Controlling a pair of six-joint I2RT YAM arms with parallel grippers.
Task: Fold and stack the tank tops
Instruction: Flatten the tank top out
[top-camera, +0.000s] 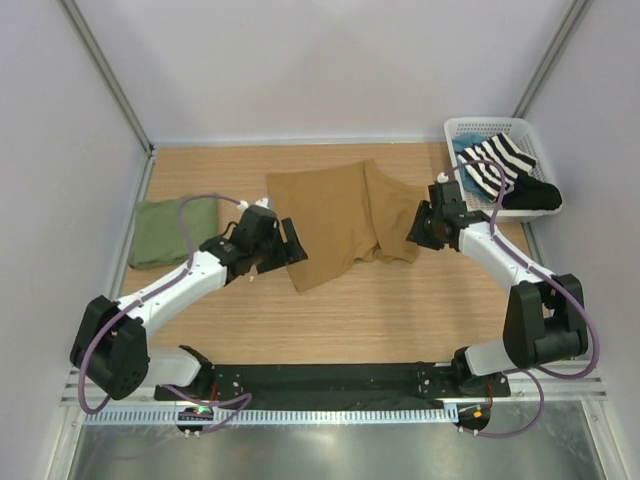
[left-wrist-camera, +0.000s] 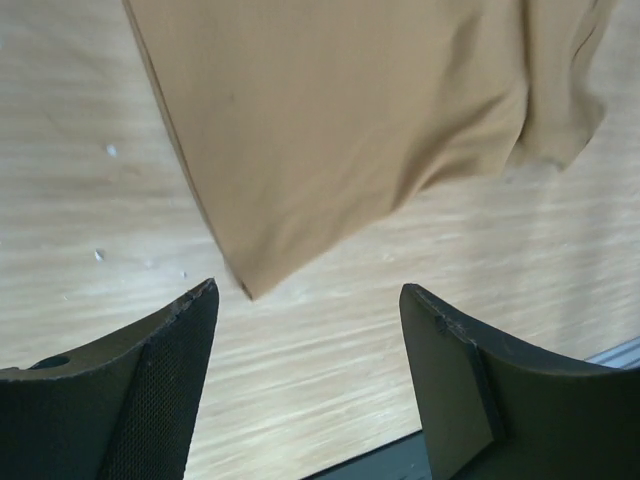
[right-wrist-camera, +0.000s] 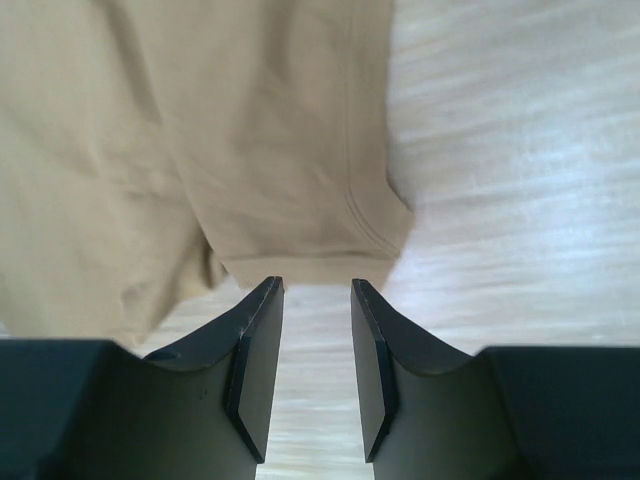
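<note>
We judge the olive green top (top-camera: 172, 230), folded at the left edge of the table (top-camera: 400, 310), done; the tan tank top (top-camera: 335, 220) lies mid-table, not yet fully folded. Our left gripper (left-wrist-camera: 310, 300) gapes empty just off its corner; the right gripper (right-wrist-camera: 317, 290), narrowly parted, holds nothing beside a stitched edge. Next we pinch both. Trim on the olive green top is indistinct.

A: Any lettering, label, brand or number you can read?
B: None in any of the three views. Nothing legible on the tan tank top (top-camera: 330, 215), nor on the basket (top-camera: 452, 127) at two o'clock
</note>
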